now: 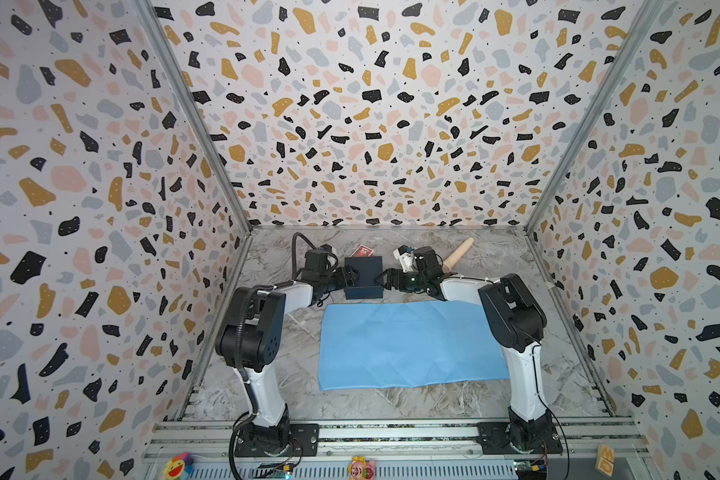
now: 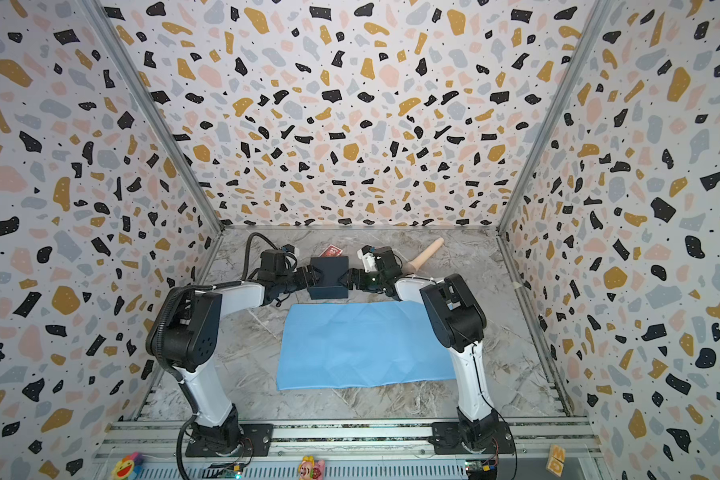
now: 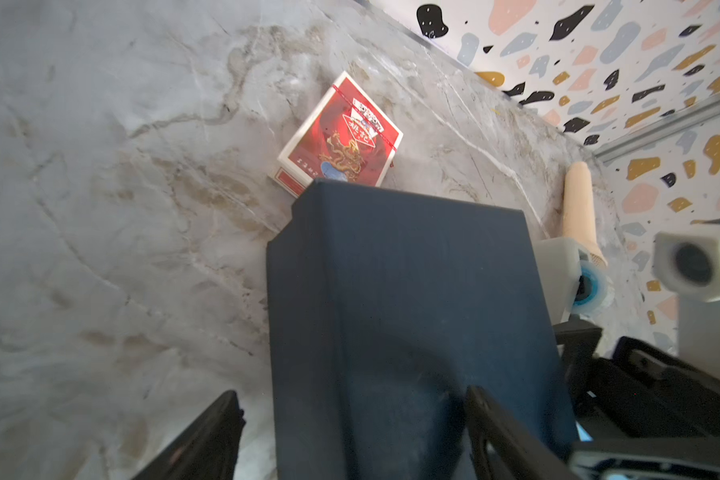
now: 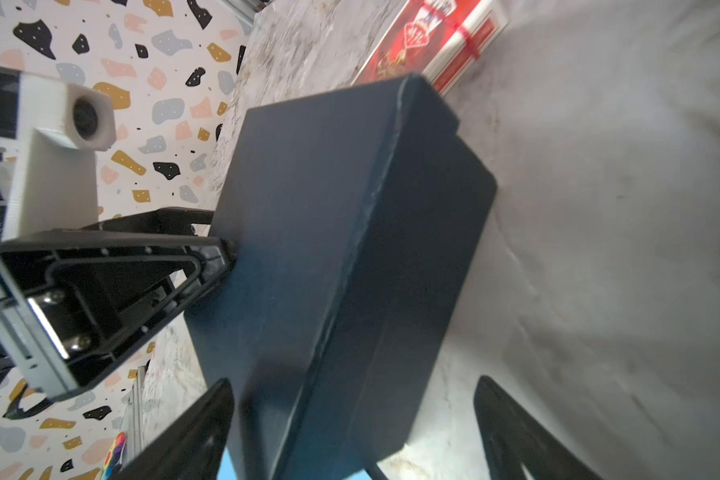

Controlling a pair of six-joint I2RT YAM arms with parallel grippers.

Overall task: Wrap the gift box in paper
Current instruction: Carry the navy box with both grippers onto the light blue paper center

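Observation:
The gift box (image 1: 363,277), dark navy and squarish, stands on the marbled table just beyond the far edge of the paper (image 1: 408,345), a flat light blue sheet seen in both top views. My left gripper (image 1: 351,276) is at the box's left side and my right gripper (image 1: 381,279) at its right side. In the left wrist view the left gripper (image 3: 354,436) is open: one finger lies over the box (image 3: 412,311), the other stands off its side. In the right wrist view the right gripper (image 4: 354,432) is open round the box (image 4: 341,232), with bare table beside one finger.
A red card pack (image 1: 361,250) lies right behind the box, near the back wall. A pale wooden cylinder (image 1: 458,254) lies at the back right, behind my right arm. Patterned walls close in the table on three sides.

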